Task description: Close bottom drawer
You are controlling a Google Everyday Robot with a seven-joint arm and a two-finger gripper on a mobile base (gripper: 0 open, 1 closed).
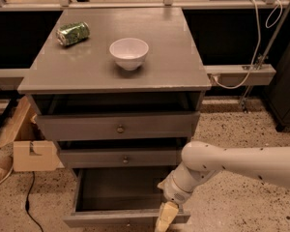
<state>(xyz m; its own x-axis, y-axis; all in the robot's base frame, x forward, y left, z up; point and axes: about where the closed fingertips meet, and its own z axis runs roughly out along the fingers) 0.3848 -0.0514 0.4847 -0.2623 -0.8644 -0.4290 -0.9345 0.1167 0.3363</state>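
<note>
at the front of the bottom drawer of three, one hand

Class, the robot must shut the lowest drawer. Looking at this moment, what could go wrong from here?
1. The tool sits at the front right corner of the bottom drawer; pushing there may skew and jam it.
2. The wrist hangs over the open drawer, just below the middle drawer, and could get pinched.
3. A hard shove might roll the can lying on top.

speckled floor, grey cabinet, cardboard box
</note>
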